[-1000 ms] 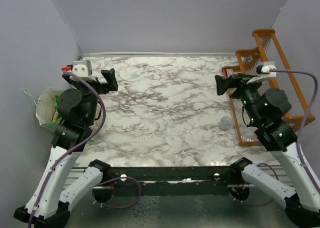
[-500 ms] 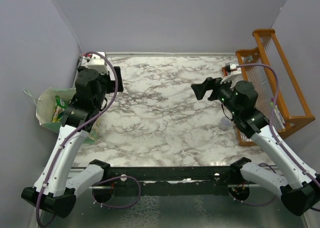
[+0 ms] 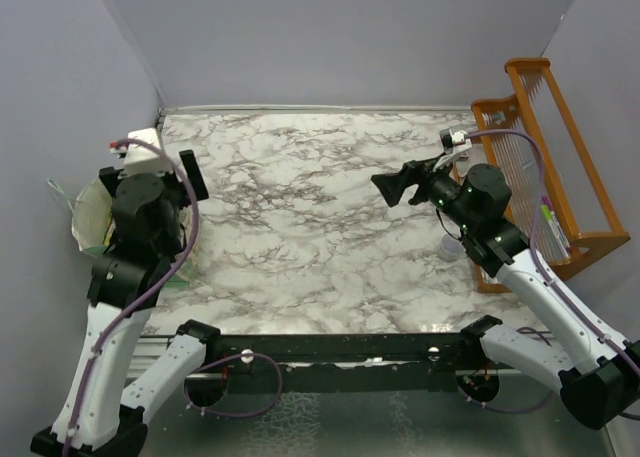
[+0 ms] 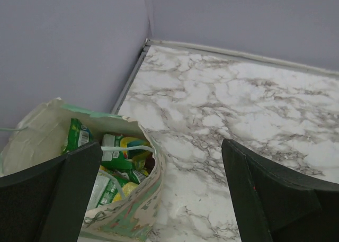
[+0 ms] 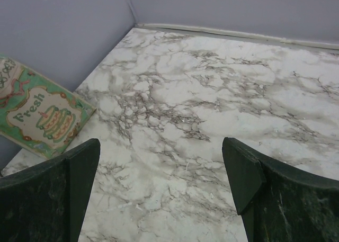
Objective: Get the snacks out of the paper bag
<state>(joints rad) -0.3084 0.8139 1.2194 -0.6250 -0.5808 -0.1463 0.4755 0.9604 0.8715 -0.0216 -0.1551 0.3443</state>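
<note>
The left gripper (image 4: 161, 146) hangs with its two fingers spread wide and nothing between them. Just under its left finger, and slightly ahead of it, stands the one paper bag (image 4: 32, 139), upright at the left edge of the counter (image 4: 238, 104) against the side wall, with its mouth gaping toward the gripper. The bag is pale green outside and cream inside, with a torn-looking rim. The snacks (image 4: 117, 149) are all inside it. At least four shiny, crinkled packets show in the mouth, bright green with yellow patches, and they are heaped too closely for a sure count.

The right gripper (image 5: 160, 142) is likewise wide open and empty, raised over the middle of the counter. The bag is well apart from it, far ahead and to its left. From there the bag's printed side shows the word "Fresh" over a cake drawing. Behind this gripper, near the right arm, stands one small translucent cup (image 3: 452, 246), and beyond the cup is one orange wooden rack (image 3: 560, 147).

Half a second ago the left gripper stood farther toward the back wall. It has since swung back toward the bag, and the arm now hides more of it from above. The right gripper has edged a little farther left. The bag, cup and rack have not moved.
</note>
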